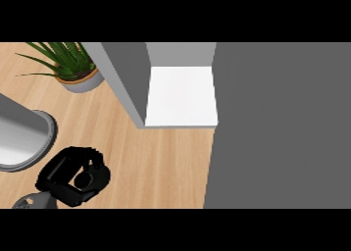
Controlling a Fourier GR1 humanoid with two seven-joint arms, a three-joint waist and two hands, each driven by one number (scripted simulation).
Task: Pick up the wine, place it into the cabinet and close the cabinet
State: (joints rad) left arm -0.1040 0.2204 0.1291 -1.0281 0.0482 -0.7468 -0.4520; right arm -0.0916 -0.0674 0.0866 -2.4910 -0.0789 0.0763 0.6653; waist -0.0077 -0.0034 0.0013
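Note:
The cabinet (125,83) stands open at the back of the wooden counter, with grey walls and a bare white shelf floor (182,95) inside. Its big grey door (287,127) is swung out and fills the whole right side of the view, hiding what lies beneath it. The dark wine bottle shows at the lower left. My left hand (73,176) rests at the lower left above the counter, fingers curled around the wine bottle, holding it. My right hand does not show.
A potted green plant (70,66) sits at the back left beside the cabinet wall. A wide grey cylindrical container (15,137) stands at the left edge, just behind my left hand. Bare wooden counter (160,162) stretches between the hand and the door.

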